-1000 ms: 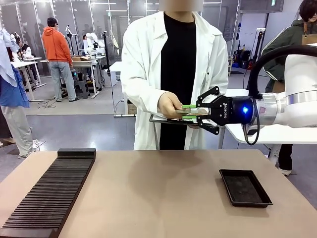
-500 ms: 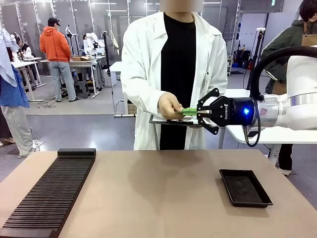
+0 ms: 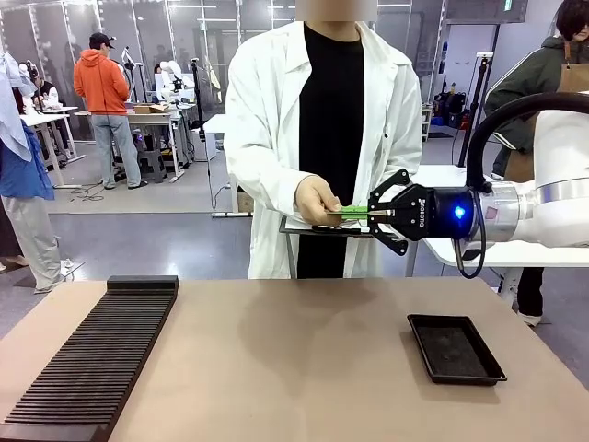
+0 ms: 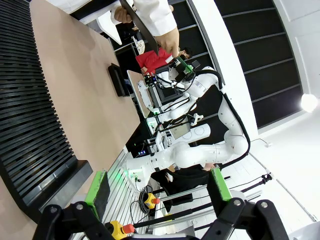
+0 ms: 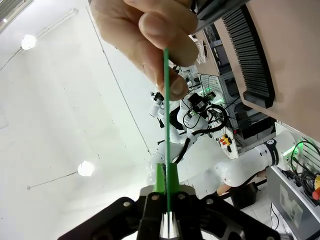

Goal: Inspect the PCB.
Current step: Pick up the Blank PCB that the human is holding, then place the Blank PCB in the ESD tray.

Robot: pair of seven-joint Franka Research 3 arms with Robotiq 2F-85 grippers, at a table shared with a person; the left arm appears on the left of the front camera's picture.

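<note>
Sharing a grip on a thin green rectangular circuit board [image 3: 352,211]

The right claw [image 3: 371,213] is clenching one end in the air at the tan desk's [image 3: 294,359] far side; a person's hand [image 3: 317,198] is pinching the other. The left claw [image 4: 157,187] is gaping, empty.

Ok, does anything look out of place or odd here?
Nothing stands out. The PCB sits level, pinched between the person's hand and the right gripper; the black tray lies flat on the table.
</note>
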